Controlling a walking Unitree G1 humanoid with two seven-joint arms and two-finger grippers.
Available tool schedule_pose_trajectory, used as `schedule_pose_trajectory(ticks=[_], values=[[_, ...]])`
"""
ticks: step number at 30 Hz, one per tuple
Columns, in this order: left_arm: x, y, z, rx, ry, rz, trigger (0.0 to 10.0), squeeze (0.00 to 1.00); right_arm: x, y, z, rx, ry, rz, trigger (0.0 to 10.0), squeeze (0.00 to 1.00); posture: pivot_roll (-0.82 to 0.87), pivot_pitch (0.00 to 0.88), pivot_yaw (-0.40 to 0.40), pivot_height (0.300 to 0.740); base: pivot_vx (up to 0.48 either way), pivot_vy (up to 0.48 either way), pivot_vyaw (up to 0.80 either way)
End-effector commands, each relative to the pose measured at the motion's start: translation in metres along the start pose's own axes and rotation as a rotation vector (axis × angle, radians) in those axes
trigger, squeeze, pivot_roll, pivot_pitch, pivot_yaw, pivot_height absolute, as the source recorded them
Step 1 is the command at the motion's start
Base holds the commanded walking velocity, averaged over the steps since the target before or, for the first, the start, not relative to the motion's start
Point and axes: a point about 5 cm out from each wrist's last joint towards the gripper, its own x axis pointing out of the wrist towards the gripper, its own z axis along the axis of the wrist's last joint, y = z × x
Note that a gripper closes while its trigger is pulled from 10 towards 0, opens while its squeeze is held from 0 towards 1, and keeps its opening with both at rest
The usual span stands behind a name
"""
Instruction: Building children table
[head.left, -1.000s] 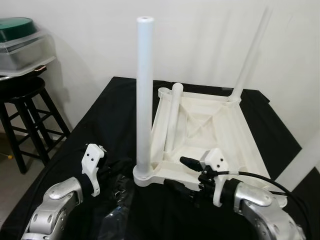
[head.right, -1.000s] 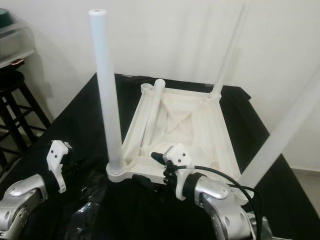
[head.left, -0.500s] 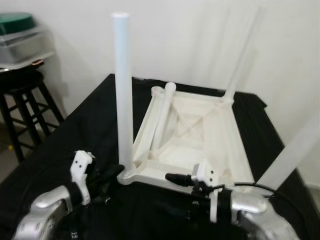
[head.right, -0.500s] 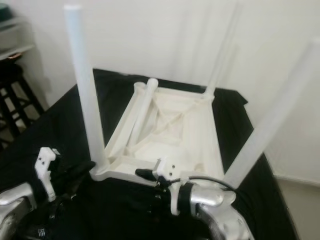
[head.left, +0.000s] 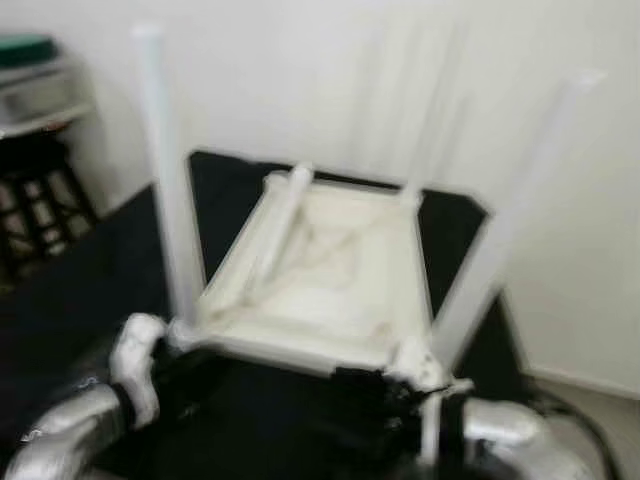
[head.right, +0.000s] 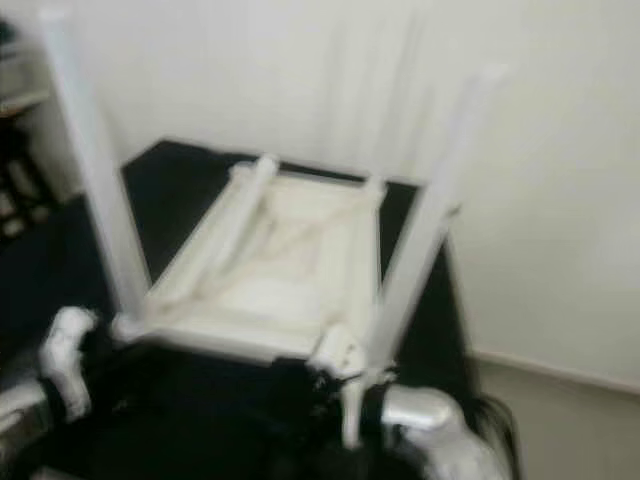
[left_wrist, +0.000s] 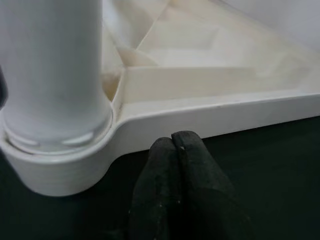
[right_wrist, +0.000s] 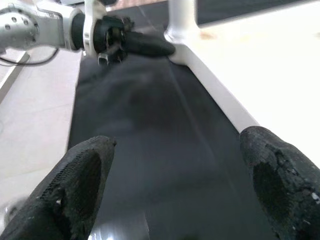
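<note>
The upside-down kids' table (head.left: 320, 270) is laid on the black desk (head.left: 90, 290), legs up. Left gripper (left_wrist: 177, 150) fingers are pressed together by its corner; right gripper (right_wrist: 175, 175) fingers are spread wide.

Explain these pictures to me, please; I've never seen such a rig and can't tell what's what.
This is a humanoid robot with two silver arms. The two blurred wide pictures come from the stereo camera on its head, looking down. An upside-down white children's table lies on a black cloth; three legs stand upright in its corners, and a loose leg lies inside it. The close-ups come from wrist cameras. The left tool, fingers pressed shut on nothing, is held above the cloth by the near-left corner and its leg. The right tool hovers open near the table's edge. Neither holds anything.
</note>
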Motion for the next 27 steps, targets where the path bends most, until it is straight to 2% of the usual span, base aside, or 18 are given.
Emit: schedule_pose_trajectory(ticks=[1, 2, 3, 5, 7, 9, 12, 15, 16, 21, 26, 27], values=[[-0.005, 0.004, -0.006, -0.009, 0.015, 0.018, 10.0, 0.00, -0.004, -0.002, -0.002, 0.011, 0.003, -0.012, 10.0, 0.00, -0.06, 0.000, -0.039, 0.740, 0.000, 0.000, 0.00], [-0.016, 0.005, -0.010, -0.027, 0.031, 0.004, 10.0, 0.00, -0.005, -0.002, -0.003, 0.016, 0.006, -0.010, 10.0, 0.00, -0.06, 0.000, -0.045, 0.740, 0.000, -0.480, 0.00], [-0.016, 0.005, -0.010, -0.027, 0.031, 0.004, 10.0, 0.00, -0.005, -0.002, -0.003, 0.016, 0.006, -0.010, 10.0, 0.00, -0.06, 0.000, -0.045, 0.740, 0.000, -0.480, 0.00], [-0.028, -0.006, -0.015, -0.060, 0.062, -0.091, 10.0, 0.00, -0.005, -0.002, -0.004, 0.022, 0.008, -0.002, 10.0, 0.00, -0.06, 0.000, -0.050, 0.740, 0.000, -0.480, 0.00], [-0.028, -0.006, -0.015, -0.060, 0.062, -0.091, 10.0, 0.00, -0.005, -0.002, -0.004, 0.022, 0.008, -0.002, 10.0, 0.00, -0.06, 0.000, -0.050, 0.740, 0.000, -0.480, 0.00], [-0.033, -0.033, -0.014, -0.095, 0.095, -0.281, 10.0, 0.00, -0.006, -0.001, -0.002, 0.025, 0.005, 0.024, 10.0, 0.00, -0.06, 0.000, -0.054, 0.740, 0.000, -0.480, 0.00], [-0.035, -0.056, -0.009, -0.114, 0.122, -0.455, 10.0, 0.00, -0.006, 0.000, 0.000, 0.030, 0.002, 0.048, 10.0, 0.00, -0.07, 0.000, -0.054, 0.740, 0.000, -0.480, 0.00], [-0.036, -0.060, -0.007, -0.117, 0.122, -0.491, 10.0, 0.00, -0.007, 0.000, 0.001, 0.031, -0.002, 0.054, 10.0, 0.00, -0.07, 0.000, -0.053, 0.740, 0.000, -0.480, 0.00], [-0.035, -0.065, -0.004, -0.103, 0.134, -0.546, 10.0, 0.00, -0.007, -0.001, 0.002, 0.021, 0.002, 0.060, 10.0, 0.00, -0.07, 0.000, -0.050, 0.740, 0.000, -0.480, 0.00], [-0.034, -0.070, -0.002, -0.090, 0.134, -0.598, 10.0, 0.00, -0.008, -0.003, 0.006, 0.004, 0.000, 0.052, 10.0, 0.00, -0.08, 0.000, -0.045, 0.740, 0.000, -0.480, 0.00], [-0.026, -0.077, 0.001, -0.098, 0.108, -0.611, 10.0, 0.00, -0.007, -0.015, 0.008, -0.025, -0.001, -0.042, 10.0, 0.00, -0.08, 0.000, -0.044, 0.740, 0.000, -0.480, 0.00], [-0.022, -0.078, 0.004, -0.081, 0.089, -0.589, 10.0, 0.00, -0.006, -0.023, 0.009, -0.051, 0.000, -0.105, 10.0, 0.00, -0.08, 0.000, -0.044, 0.740, 0.000, -0.480, 0.00]])
